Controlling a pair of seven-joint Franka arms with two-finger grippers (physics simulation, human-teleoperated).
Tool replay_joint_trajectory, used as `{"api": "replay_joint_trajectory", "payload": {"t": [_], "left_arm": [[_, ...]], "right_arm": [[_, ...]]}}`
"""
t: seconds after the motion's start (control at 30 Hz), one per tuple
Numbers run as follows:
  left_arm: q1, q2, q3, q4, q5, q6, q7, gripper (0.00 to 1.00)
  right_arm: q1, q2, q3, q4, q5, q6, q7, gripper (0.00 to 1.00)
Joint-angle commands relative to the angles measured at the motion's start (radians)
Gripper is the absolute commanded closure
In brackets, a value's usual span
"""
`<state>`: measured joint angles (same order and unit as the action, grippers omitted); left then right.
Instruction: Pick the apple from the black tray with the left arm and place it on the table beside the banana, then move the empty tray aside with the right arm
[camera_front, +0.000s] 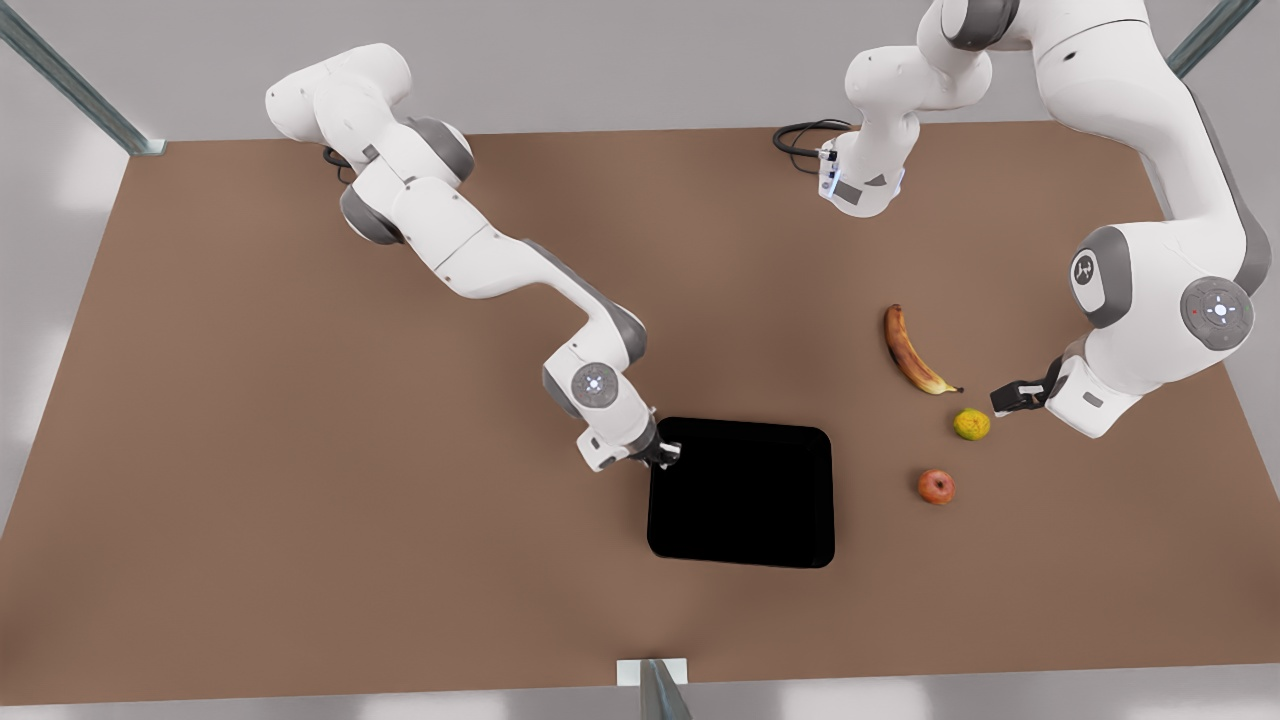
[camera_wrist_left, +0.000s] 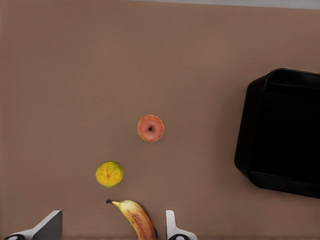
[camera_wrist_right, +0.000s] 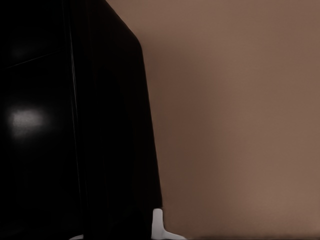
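Front view: my right gripper (camera_front: 664, 454) pinches the glossy black tray's (camera_front: 742, 492) corner on the brown table (camera_front: 300, 450). The small red apple (camera_front: 937, 487) lies beyond the tray, near the brown-patched banana (camera_front: 910, 350).

Left wrist view: my left gripper (camera_wrist_left: 112, 225) hangs spread above the banana (camera_wrist_left: 137, 218).

Right wrist view: the tray's rim (camera_wrist_right: 125, 125) sits against one fingertip (camera_wrist_right: 157, 222).

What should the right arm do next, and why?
Probably slide the black tray aside. The tray is empty, the apple already lies on the table near the banana, and the right gripper is at the tray's corner.
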<state>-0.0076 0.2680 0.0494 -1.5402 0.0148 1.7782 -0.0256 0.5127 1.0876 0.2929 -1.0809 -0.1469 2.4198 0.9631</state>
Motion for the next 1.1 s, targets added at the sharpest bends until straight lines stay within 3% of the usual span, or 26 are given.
{"api": "replay_joint_trajectory", "payload": {"t": [0.0,0.17,0.3,0.67,0.83,1.0,1.03,1.07], "left_arm": [[0.000,-0.001,0.000,0.000,0.002,0.000,-0.007,0.00],[0.000,-0.001,0.000,0.000,0.002,0.000,-0.005,0.00],[0.000,-0.001,0.000,0.000,0.002,0.000,-0.005,0.00],[-0.005,0.000,-0.003,0.014,0.002,0.001,-0.007,0.00],[-0.005,0.002,-0.003,0.014,0.004,0.001,-0.007,0.00],[-0.005,0.002,-0.005,0.014,0.002,0.001,-0.007,0.00],[-0.005,0.002,-0.005,0.014,0.002,0.001,-0.008,0.00],[-0.005,0.002,-0.005,0.014,0.002,0.001,-0.008,0.00]], "right_arm": [[0.000,-0.002,0.002,0.001,0.001,-0.001,-0.083,0.61],[0.001,-0.005,0.006,0.001,0.001,-0.001,-0.086,0.74],[-0.020,-0.041,0.065,-0.001,-0.005,-0.027,-0.090,0.79],[-0.048,-0.232,0.051,-0.008,-0.010,-0.490,-0.331,0.81],[-0.060,-0.351,-0.044,-0.010,-0.002,-0.763,-0.633,0.80],[-0.108,-0.445,-0.129,-0.014,0.010,-0.901,-0.946,0.80],[-0.108,-0.459,-0.161,-0.016,0.036,-0.915,-1.001,0.80],[-0.105,-0.476,-0.261,-0.017,0.122,-0.933,-1.113,0.80]]}}
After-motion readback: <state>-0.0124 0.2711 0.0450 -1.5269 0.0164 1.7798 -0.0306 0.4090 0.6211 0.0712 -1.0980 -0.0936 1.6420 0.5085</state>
